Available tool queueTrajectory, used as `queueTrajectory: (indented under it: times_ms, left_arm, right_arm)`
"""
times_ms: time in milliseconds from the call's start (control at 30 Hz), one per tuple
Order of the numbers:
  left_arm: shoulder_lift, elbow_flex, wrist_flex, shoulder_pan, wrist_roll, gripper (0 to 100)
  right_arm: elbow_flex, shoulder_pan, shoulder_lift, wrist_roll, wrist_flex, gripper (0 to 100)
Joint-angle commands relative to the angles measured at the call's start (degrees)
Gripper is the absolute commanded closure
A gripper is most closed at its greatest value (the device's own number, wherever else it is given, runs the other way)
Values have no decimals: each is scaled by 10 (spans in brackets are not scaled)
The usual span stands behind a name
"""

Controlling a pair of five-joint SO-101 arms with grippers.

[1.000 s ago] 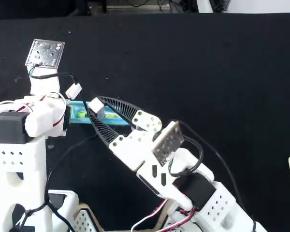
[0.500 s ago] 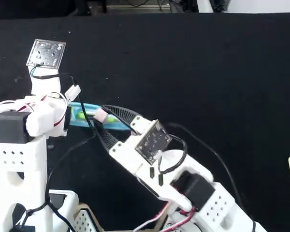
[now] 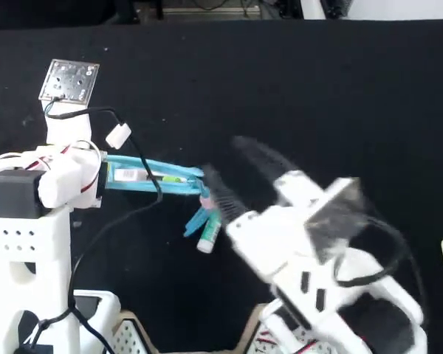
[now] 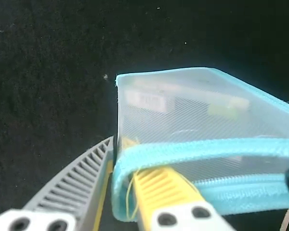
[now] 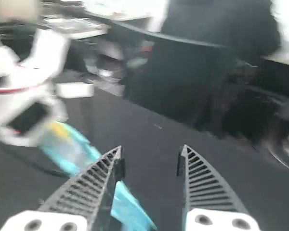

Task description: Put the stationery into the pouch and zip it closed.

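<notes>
My left gripper (image 4: pixel 118 168) pinches the pouch (image 4: pixel 183 115) near the table's (image 3: pixel 317 88) left edge to steady it; my right gripper (image 5: pixel 149 159) gapes empty.

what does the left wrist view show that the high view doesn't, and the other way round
Left wrist, not high: the left gripper up close, its yellow finger and grey finger clamping the edge of the pouch, with stationery visible through the mesh wall.
High, not left wrist: the right arm and a green-and-white stick at the pouch's far end.
Both: the blue pouch, held over the black table.
</notes>
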Motion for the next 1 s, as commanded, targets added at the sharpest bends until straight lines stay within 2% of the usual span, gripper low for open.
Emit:
queueTrajectory:
  times_ms: [0,100,267,400,500,700,967]
  left_arm:
    - [0,3,-6,3,4,970]
    - [0,3,-6,3,4,970]
    - [0,3,-6,3,4,970]
    - [0,3,-7,3,4,970]
    - [0,4,-9,3,5,970]
    - [0,4,-9,4,5,970]
    - [0,4,-6,3,5,970]
  right_arm:
    - [-2,98,65,-5,36,822]
    - [66,146,133,-31,21,822]
    - [173,169,265,-178,-70,818]
    - [189,168,345,-260,-103,818]
    - [189,150,385,-286,-98,818]
    - [218,84,448,-288,-114,818]
    - [236,78,540,-375,-208,818]
